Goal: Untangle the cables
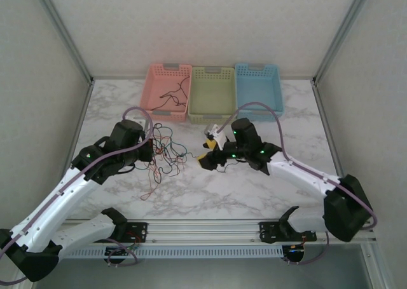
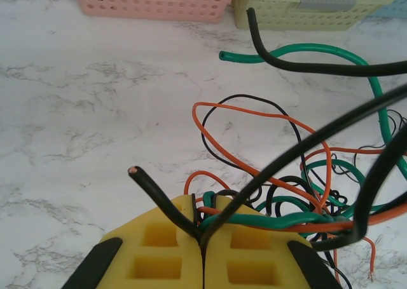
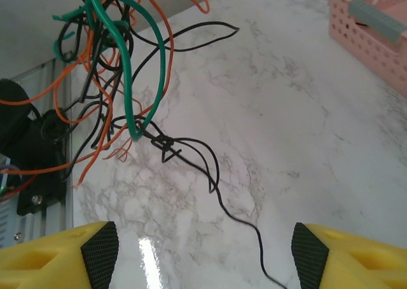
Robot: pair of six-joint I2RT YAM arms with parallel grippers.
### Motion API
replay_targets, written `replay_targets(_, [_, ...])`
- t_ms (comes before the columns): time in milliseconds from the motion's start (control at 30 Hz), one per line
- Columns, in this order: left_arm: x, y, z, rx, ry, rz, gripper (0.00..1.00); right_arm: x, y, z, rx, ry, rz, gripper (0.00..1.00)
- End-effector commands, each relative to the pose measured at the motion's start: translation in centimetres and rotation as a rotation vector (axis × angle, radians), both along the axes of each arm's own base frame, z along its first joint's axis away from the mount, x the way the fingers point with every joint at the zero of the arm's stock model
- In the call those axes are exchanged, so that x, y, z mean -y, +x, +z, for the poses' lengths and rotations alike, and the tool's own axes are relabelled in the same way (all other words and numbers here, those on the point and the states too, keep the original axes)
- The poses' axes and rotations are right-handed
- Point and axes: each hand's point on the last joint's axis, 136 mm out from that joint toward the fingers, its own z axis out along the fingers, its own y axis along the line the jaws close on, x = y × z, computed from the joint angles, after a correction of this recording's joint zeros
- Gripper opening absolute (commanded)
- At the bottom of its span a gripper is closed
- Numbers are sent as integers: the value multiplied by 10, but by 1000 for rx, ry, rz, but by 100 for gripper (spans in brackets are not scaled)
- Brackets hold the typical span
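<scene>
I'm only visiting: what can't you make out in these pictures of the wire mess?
- Top view: the cables are too small to trace which crosses which.
- Left wrist view: the left gripper is shut on a black cable; whether other wires are pinched too is hidden inside the grip.
- Right wrist view: a thin black wire runs off the bottom edge, its end cut off.
</scene>
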Motion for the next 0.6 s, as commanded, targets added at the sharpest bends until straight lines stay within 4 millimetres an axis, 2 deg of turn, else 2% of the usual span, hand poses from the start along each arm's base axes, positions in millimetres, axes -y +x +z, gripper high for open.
replay_targets(0, [2,0,14,29,-25,-19,0,-26,-4,12,104,30,131,75])
replay_targets(133, [1,-1,14,27,-24,-19,0,-37,5,3,137,13,129,73])
replay_targets(333, [0,-1,13,28,-17,-18,0,-47,4,-4,131,10,176,69])
replay_targets(500, [0,-1,13,27,-18,-21,0,-51,8,-11,125,-18,192,52])
replay_targets(567, [-1,-2,12,28,-15,-20,0,-52,7,-12,128,-18,198,40])
